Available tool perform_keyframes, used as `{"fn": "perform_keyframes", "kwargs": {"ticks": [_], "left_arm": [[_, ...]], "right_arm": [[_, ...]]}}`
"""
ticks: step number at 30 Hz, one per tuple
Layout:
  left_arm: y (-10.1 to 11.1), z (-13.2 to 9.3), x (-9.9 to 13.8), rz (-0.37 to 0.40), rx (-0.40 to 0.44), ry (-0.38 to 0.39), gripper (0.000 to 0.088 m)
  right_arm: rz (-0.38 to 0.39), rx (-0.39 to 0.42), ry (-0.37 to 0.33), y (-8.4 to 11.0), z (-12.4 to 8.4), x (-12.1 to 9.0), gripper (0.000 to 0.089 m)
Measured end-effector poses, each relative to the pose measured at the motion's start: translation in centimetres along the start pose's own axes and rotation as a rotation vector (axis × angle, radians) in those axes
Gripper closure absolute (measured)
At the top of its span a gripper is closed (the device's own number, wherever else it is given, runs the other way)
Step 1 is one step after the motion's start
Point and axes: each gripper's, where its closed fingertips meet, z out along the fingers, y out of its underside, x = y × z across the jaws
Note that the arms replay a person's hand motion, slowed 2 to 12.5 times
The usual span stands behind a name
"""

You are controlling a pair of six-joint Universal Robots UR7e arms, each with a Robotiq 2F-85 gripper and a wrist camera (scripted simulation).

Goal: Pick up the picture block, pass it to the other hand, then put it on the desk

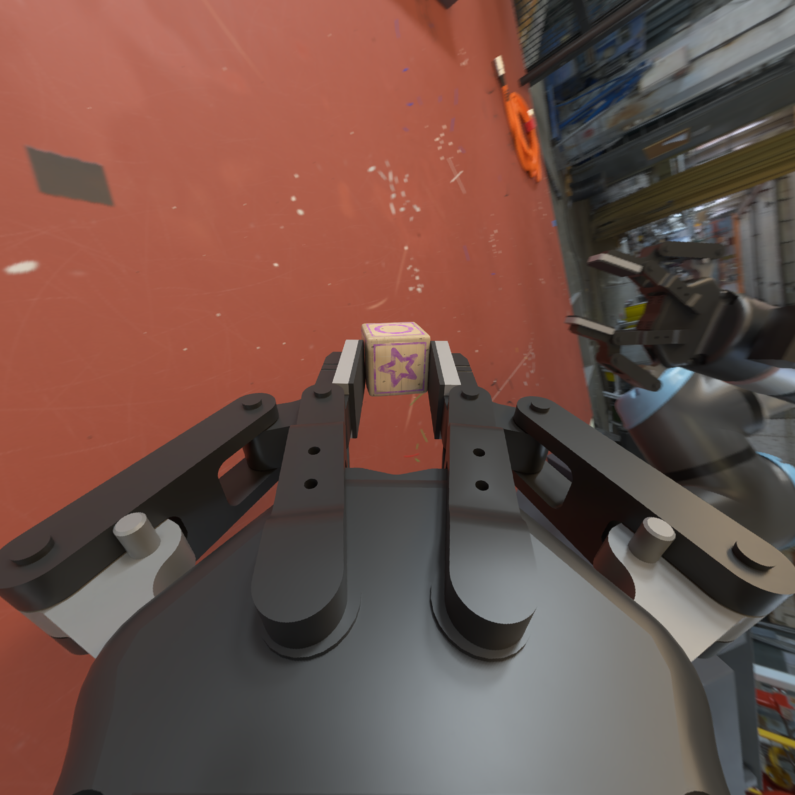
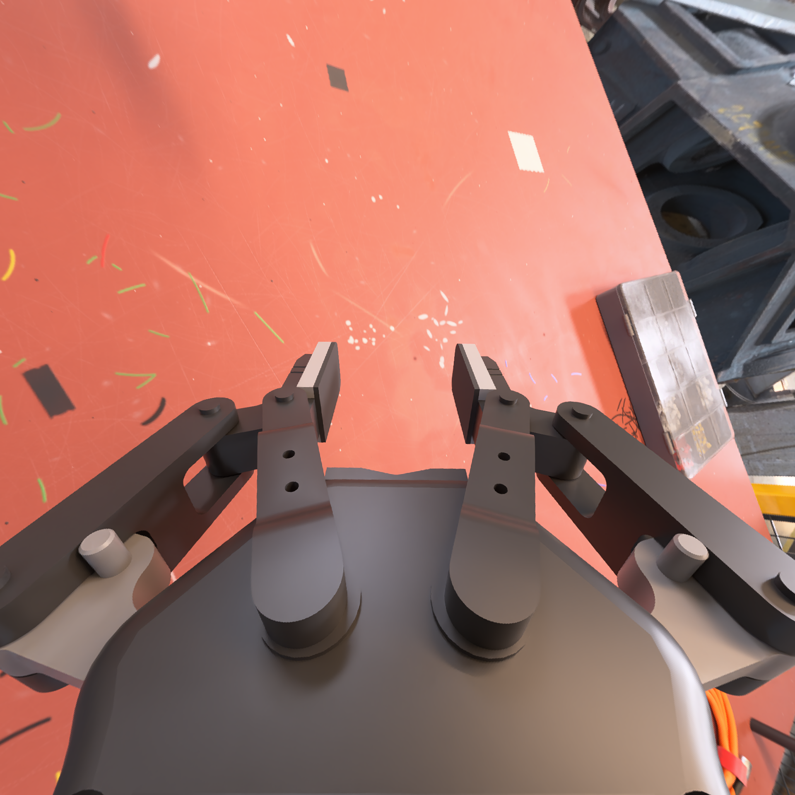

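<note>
Holding picture block (image 1: 396, 359) pinched at left gripper (image 1: 396, 370) fingertips; right gripper (image 2: 395, 389) spread, empty. My concern: shallow tip grip, block may slip during handover.

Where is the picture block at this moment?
In the left wrist view, the picture block sits mid-frame, clamped between the fingertips of the left claw above the red desk; the open right claw waits at the right.
</note>
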Motion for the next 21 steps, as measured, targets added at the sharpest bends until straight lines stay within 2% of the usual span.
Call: {"fn": "perform_keyframes", "kwargs": {"ticks": [7,15,21], "left_arm": [[-0.7,-1.0,3.2,-0.009,0.051,0.252,0.0615],[-0.9,-2.6,7.2,-0.004,0.08,0.557,0.0615],[-0.6,-3.4,9.1,0.005,0.075,0.693,0.0615]], "right_arm": [[0.0,0.11,-0.023,-2.6,0.4,-0.9,0.0377],[0.011,0.277,-0.072,-6.6,0.5,-2.4,0.0336],[0.027,0.408,-0.104,-9.7,0.2,-3.4,0.0316]]}}
